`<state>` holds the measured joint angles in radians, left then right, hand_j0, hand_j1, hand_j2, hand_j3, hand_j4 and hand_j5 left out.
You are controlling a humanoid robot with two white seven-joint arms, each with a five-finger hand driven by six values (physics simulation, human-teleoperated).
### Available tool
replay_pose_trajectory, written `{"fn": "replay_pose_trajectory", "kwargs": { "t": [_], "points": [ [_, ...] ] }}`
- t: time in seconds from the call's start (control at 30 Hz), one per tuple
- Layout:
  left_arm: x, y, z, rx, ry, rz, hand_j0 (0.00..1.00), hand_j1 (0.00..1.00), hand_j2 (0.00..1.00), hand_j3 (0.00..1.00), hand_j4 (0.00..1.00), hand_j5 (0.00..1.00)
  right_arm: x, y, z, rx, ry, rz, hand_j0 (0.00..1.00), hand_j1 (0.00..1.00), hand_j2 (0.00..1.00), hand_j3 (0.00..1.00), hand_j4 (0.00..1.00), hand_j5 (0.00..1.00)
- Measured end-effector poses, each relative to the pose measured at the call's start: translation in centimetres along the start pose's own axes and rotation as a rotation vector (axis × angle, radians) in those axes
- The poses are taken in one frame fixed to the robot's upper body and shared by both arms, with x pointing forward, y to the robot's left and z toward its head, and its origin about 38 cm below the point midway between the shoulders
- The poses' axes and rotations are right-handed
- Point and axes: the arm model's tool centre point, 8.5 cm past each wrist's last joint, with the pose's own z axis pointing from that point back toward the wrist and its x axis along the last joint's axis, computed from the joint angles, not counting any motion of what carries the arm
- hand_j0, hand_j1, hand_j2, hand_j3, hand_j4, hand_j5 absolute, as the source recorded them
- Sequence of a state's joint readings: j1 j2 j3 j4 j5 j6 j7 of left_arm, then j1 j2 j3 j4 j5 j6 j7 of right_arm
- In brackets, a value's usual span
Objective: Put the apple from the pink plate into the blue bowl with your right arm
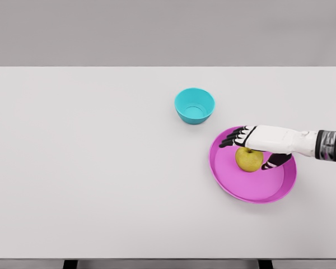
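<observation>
A yellow-green apple [249, 161] rests in the middle of the pink plate [252, 193] at the table's right. My right hand [247, 152] reaches in from the right edge and hovers just over the apple. Its dark fingers [233, 137] stretch out to the left past the top of the fruit, and the thumb [275, 162] points down beside the apple's right side. The fingers are spread and not closed round it. The blue bowl [194, 105] stands empty up and to the left of the plate. The left arm is out of view.
The white table [89, 168] stretches wide to the left and front of the plate. A short gap of bare table separates the bowl from the plate's rim.
</observation>
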<state>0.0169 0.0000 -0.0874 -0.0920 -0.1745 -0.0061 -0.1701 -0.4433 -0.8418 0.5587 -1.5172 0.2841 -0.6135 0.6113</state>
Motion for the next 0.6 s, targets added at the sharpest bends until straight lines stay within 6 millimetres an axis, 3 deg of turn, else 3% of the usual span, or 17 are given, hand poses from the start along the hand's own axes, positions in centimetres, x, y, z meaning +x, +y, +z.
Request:
{"fn": "replay_pose_trajectory", "kwargs": {
  "t": [0.1, 0.2, 0.6],
  "points": [
    [-0.01, 0.00, 0.00, 0.000, 0.000, 0.000, 1.00, 1.00, 1.00, 1.00, 1.00, 1.00, -0.05, 0.10, 0.05, 0.002, 0.002, -0.002, 0.85, 0.85, 0.85, 0.85, 0.85, 0.85],
    [-0.01, 0.00, 0.00, 0.000, 0.000, 0.000, 1.00, 1.00, 1.00, 1.00, 1.00, 1.00, -0.07, 0.24, 0.11, 0.005, 0.003, -0.004, 0.79, 0.79, 0.79, 0.79, 0.79, 0.79],
    [0.00, 0.00, 0.00, 0.000, 0.000, 0.000, 1.00, 1.00, 1.00, 1.00, 1.00, 1.00, -0.03, 0.60, 0.17, 0.013, 0.003, -0.009, 0.82, 0.82, 0.82, 0.82, 0.82, 0.82]
  ]
}}
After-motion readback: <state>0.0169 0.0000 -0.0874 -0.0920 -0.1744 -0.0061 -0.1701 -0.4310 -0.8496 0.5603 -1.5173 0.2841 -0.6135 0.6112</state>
